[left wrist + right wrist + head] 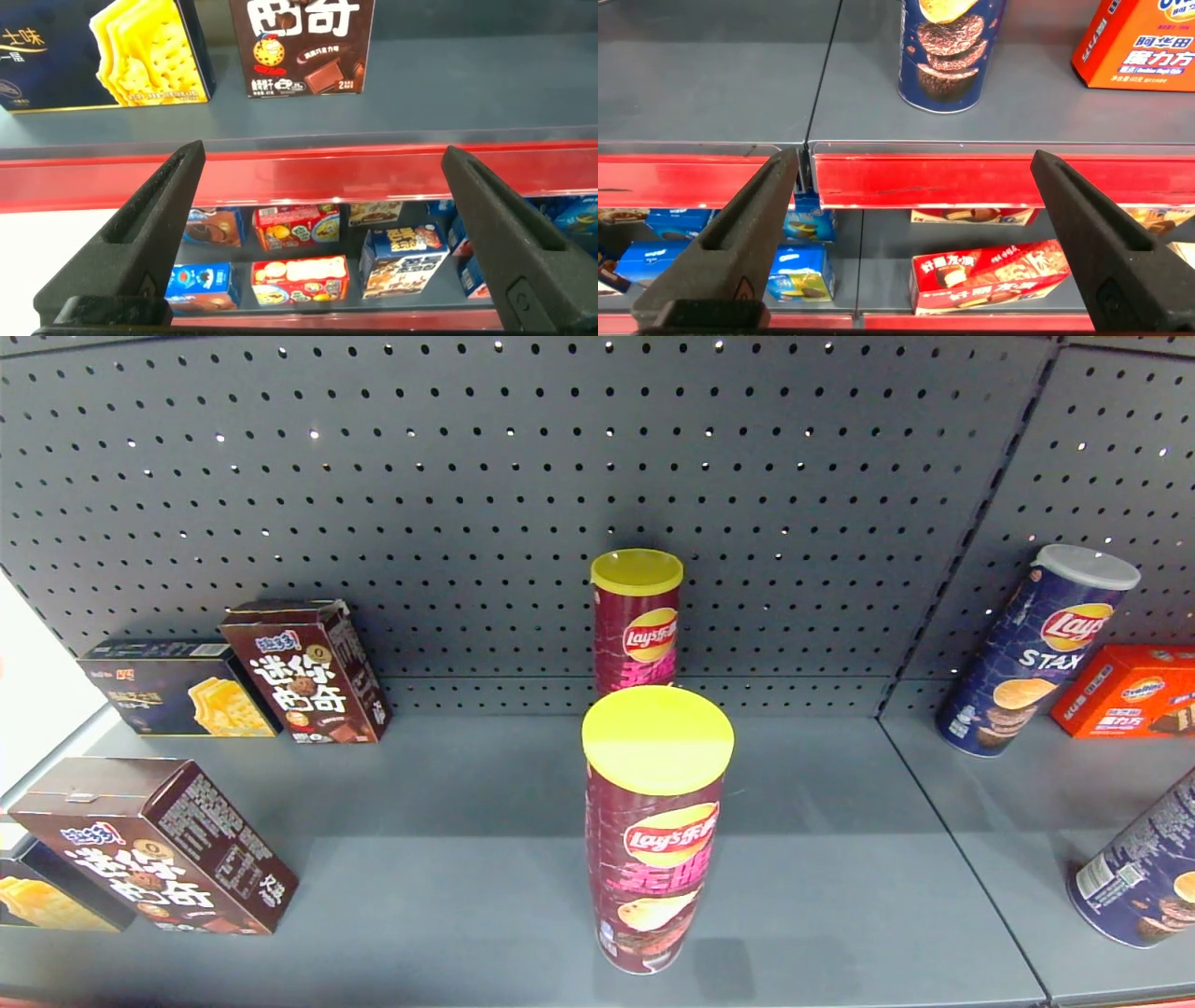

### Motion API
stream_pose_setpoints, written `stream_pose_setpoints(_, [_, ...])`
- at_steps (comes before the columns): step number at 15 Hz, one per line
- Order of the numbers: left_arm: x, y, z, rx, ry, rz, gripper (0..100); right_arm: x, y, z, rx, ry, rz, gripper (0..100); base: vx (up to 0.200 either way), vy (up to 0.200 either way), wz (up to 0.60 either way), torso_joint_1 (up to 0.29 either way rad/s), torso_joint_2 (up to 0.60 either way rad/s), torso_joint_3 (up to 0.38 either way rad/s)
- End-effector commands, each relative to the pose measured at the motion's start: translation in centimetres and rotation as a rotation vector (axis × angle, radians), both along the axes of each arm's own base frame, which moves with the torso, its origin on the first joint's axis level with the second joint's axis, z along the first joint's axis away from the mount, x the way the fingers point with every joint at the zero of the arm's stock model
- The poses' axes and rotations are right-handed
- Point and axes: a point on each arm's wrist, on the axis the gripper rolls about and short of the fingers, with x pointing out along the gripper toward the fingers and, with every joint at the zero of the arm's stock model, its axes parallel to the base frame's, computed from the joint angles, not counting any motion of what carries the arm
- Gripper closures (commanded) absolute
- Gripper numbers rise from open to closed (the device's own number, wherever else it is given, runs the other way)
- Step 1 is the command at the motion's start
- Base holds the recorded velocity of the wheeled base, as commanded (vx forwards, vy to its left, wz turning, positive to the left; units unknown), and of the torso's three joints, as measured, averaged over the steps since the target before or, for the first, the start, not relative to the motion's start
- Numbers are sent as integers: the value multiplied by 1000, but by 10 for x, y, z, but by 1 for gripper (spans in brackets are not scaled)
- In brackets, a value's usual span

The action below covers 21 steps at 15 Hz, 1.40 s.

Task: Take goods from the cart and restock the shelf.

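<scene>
Two maroon chip cans with yellow lids stand upright mid-shelf, one near the front and one by the pegboard. My left gripper is open and holds nothing, just in front of the shelf's red front strip, below a brown cookie box and a dark cracker box. Open too, my right gripper has nothing between its fingers and faces the red strip below a blue chip can and an orange box.
Brown cookie boxes and cracker boxes line the shelf's left. Blue cans and an orange box stand right. Bare grey shelf lies around the maroon cans. The lower shelf holds several boxes.
</scene>
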Motion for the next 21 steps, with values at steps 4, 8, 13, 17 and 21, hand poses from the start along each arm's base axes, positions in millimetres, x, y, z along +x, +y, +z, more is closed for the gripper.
stream_pose_setpoints(4, [0, 0, 0, -14, 0, 5, 0, 0, 0, 0, 0, 0, 0, 0, 0, 0, 0, 0, 0, 0])
stream_pose_setpoints(8, [0, 0, 0, -17, 0, 5, 0, 0, 0, 0, 3, 0, -2, 0, 0, 0, 0, 0, 0, 0])
stream_pose_setpoints(13, [0, 0, 0, -17, 0, 7, 0, 0, 0, 0, 3, 0, -2, 0, 0, 0, 0, 0, 0, 0])
stream_pose_setpoints(17, [0, 0, 0, -17, 0, 5, 0, 0, 0, 0, 3, 0, -2, 0, 0, 0, 0, 0, 0, 0])
stream_pose_setpoints(21, [0, 0, 0, -17, -1, 6, 0, 0, 0, 0, 1, 0, -2, 0, 0, 0, 0, 0, 0, 0])
